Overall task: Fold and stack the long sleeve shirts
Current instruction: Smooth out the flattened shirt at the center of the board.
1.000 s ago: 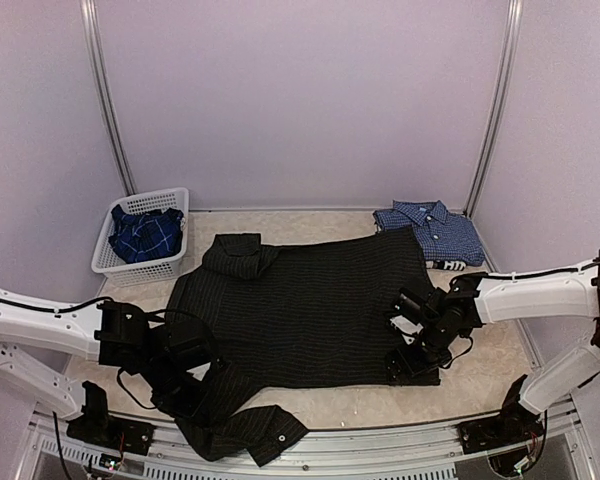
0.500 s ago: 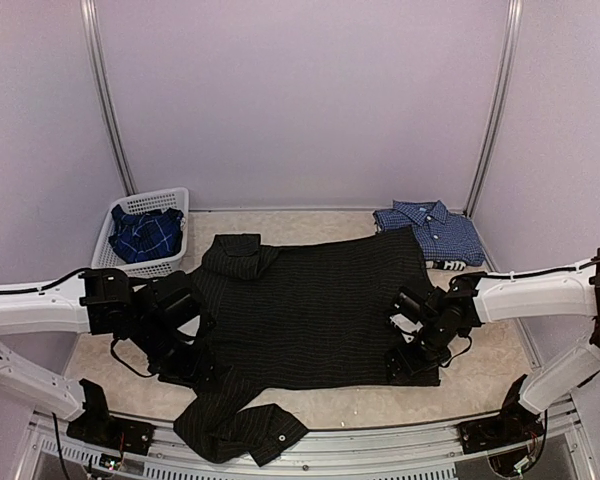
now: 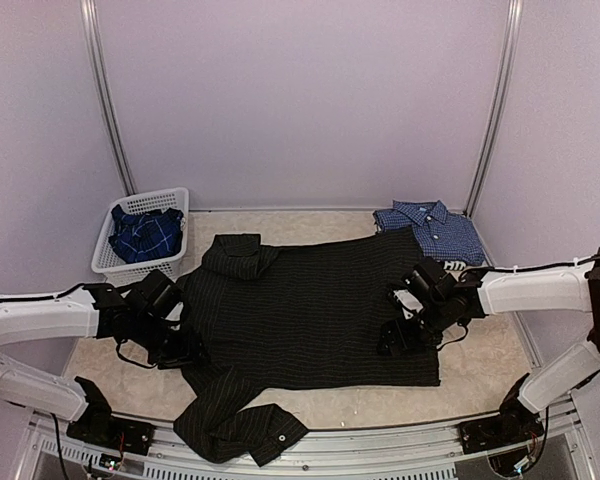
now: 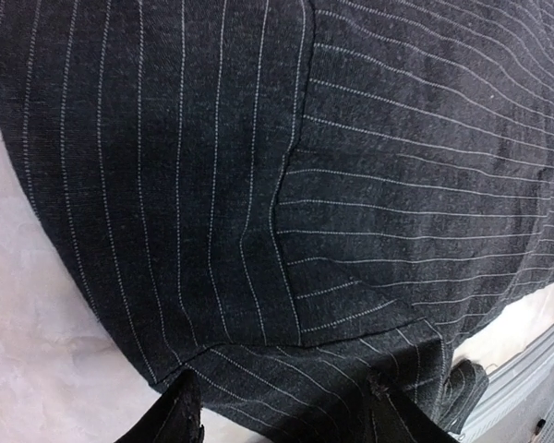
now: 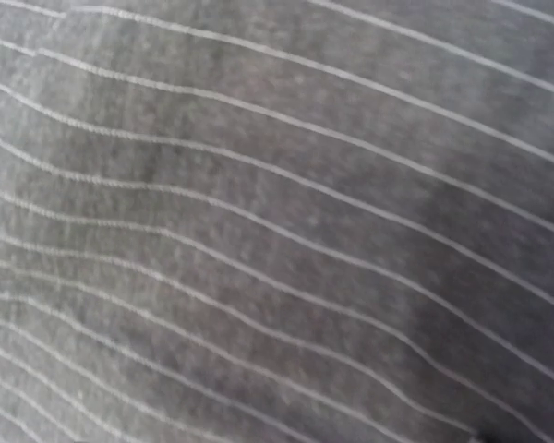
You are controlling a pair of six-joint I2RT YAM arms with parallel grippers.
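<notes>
Shirt (image 3: pixel 300 310) just beneath left end effector (image 4: pixel 286 408)

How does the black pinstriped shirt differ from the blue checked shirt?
The black pinstriped shirt lies spread out across the table; the blue checked shirt sits folded in the far right corner. The black one covers far more surface than the checked one. The black one's sleeve trails crumpled toward the near edge; the checked one shows no loose sleeve. Both are patterned shirts lying on the table.
</notes>
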